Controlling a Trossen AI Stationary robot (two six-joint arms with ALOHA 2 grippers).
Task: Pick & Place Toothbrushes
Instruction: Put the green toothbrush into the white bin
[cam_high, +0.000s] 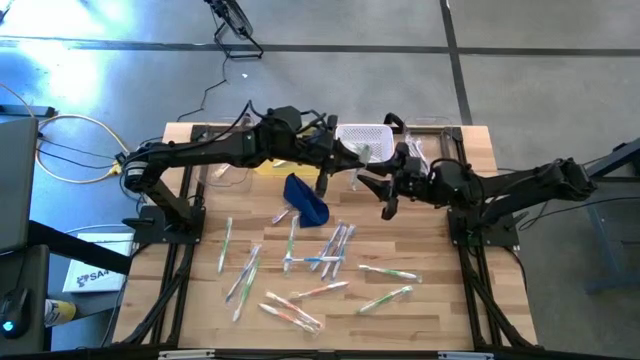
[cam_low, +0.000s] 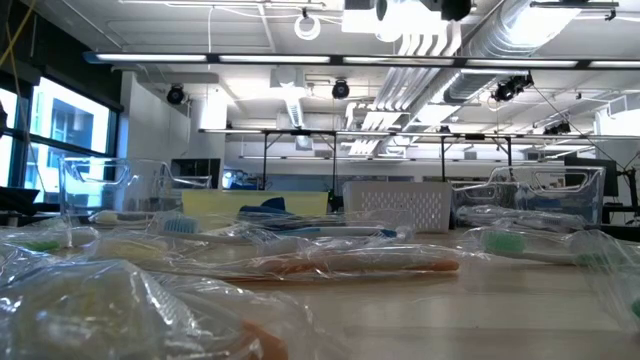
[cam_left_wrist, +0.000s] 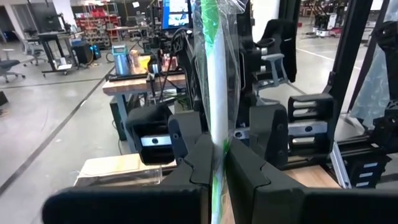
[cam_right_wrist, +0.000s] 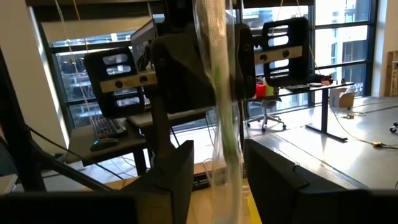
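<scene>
While my left fingers (cam_left_wrist: 217, 165) are clamped on a wrapped toothbrush (cam_left_wrist: 217, 93) — white with a green end, standing upright between them — my right fingers (cam_right_wrist: 217, 171) stand apart on either side of that same clear-wrapped stick, not yet pressing it. Both sets of fingers meet above the far part of the counter (cam_high: 440, 300), the left ones (cam_high: 352, 155) just beside the right ones (cam_high: 385, 190), with the white basket (cam_high: 362, 135) just behind them. A dark blue pouch (cam_high: 305, 195) lies below and to the near side of my left fingers. Nearer still, well apart from both sets of fingers, the other toothbrushes (cam_high: 330, 250) lie scattered flat on the wood — green, blue, pink and orange accents among them.
</scene>
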